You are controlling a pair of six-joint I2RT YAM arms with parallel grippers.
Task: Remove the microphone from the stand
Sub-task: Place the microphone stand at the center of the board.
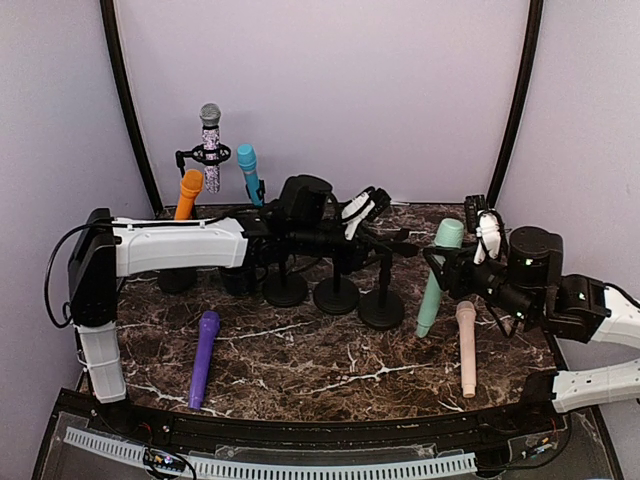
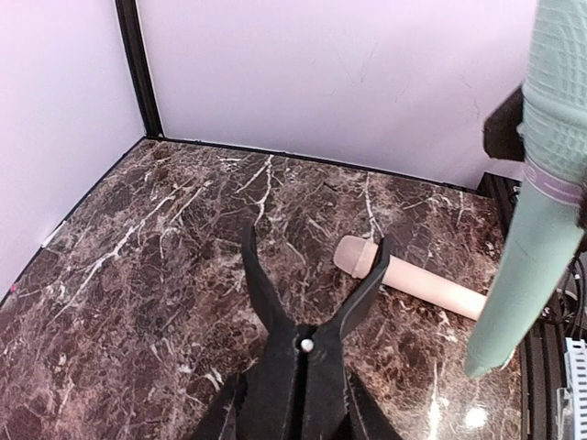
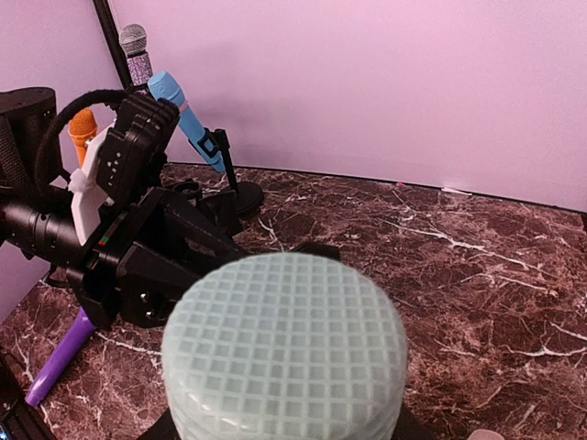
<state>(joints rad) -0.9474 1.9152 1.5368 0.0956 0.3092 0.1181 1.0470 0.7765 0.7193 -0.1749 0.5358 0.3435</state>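
Conceivably the tilted mint-green plastic microphone, gripped by the right tool, could slip onto the beige microphone lying near it, while the left tool hangs open and empty.

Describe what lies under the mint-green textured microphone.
Below the mint-green textured microphone, only dark veined marble tabletop shows; a beige plastic microphone lies flat beside its tip. Whether the tip touches is hidden.

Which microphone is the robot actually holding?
The mint green microphone, upright in the right gripper; the purple microphone and the pink microphone lie on the table; others sit in stands.
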